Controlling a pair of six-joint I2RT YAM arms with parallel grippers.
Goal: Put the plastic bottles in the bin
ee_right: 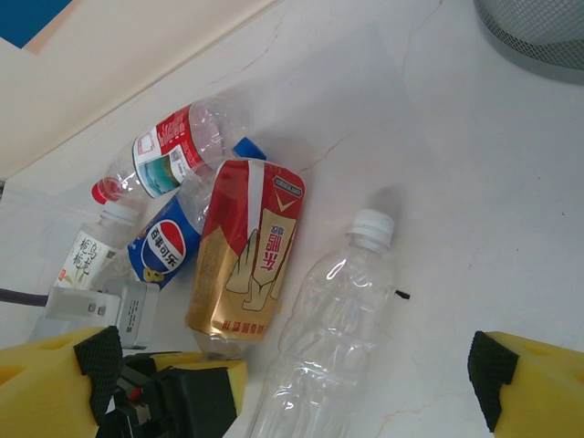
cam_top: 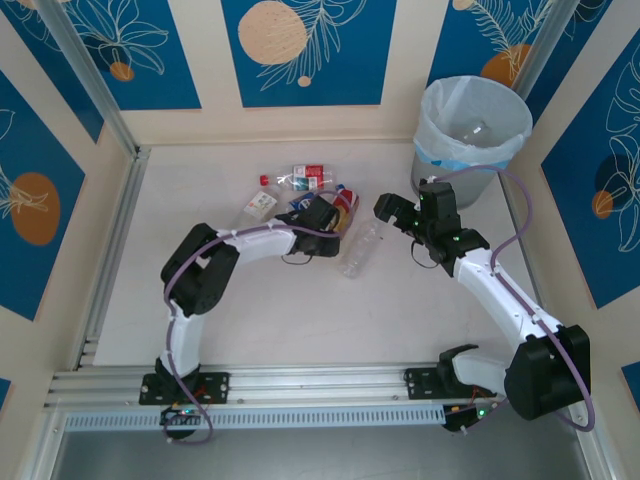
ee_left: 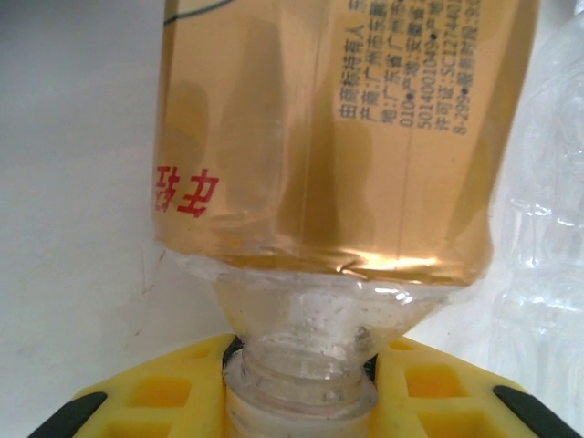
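Pale table [cam_top: 200, 180], blue flower panels round it. Left gripper [ee_left: 301, 388] was clamped narrow on the threaded neck of the amber bottle [ee_left: 328, 137], a yellow finger [ee_left: 155, 394] on each side and no gap to see, so I judged the grip made. Whether a cap was on I couldn't tell. Bottle lay flat mid-table, base pointing far, in the pile. The clear bottle [ee_right: 333, 310] lay just beside it on the right. The blue-label bottle [ee_right: 164, 246] lay against it on the left, with the white-label bottle [ee_right: 87, 255] and the red-cap bottle [ee_right: 169, 151] further left and far. Right gripper [ee_right: 290, 360] hung wide open and empty over the right of the pile, between it and the bin [cam_top: 440, 175]. Bin stood far right, liner over the rim, one bottle in the bin [cam_top: 472, 131] already. Step in hand as I read it: lift and carry. Advice: pull straight up first so the body swung clear of its neighbours without dragging them. Expect it to pivot and hang from the neck, so go slow and keep the squeeze. Route high over the right arm or have that arm back off, since it sat in the path. Let go over the middle of the opening, not the loose liner edge.
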